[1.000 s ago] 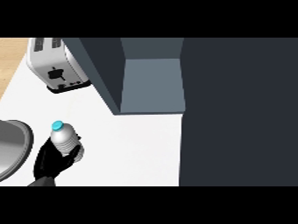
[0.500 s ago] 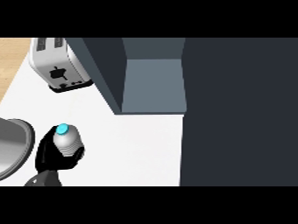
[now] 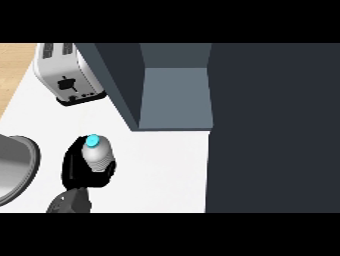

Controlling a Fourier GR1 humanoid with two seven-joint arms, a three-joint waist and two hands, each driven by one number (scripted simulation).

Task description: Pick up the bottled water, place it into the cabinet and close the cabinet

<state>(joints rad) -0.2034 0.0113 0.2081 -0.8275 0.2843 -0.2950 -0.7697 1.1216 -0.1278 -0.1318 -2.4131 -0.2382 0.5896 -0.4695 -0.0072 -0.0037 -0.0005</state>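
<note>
The water bottle [image 3: 98, 154] is clear with a light blue cap that points up at me. My left hand [image 3: 79, 169] is curled round it from the left and below, over the white counter [image 3: 162, 172] at the lower left. The cabinet [image 3: 177, 95] stands open to the upper right of the bottle, showing a grey inner floor. A dark panel [image 3: 123, 80] borders the opening on its left, and a large dark face [image 3: 284, 127] fills the view's right side. My right hand does not show.
A silver toaster [image 3: 66, 75] stands at the back left, next to the cabinet's left panel. A large steel pot [image 3: 3, 170] sits at the left edge, close beside my hand. Light wood floor [image 3: 3, 75] lies beyond the counter's left edge.
The hand has carried the bottle a little forward and to the right, toward the cabinet. The bottle has turned so that its cap faces up.
</note>
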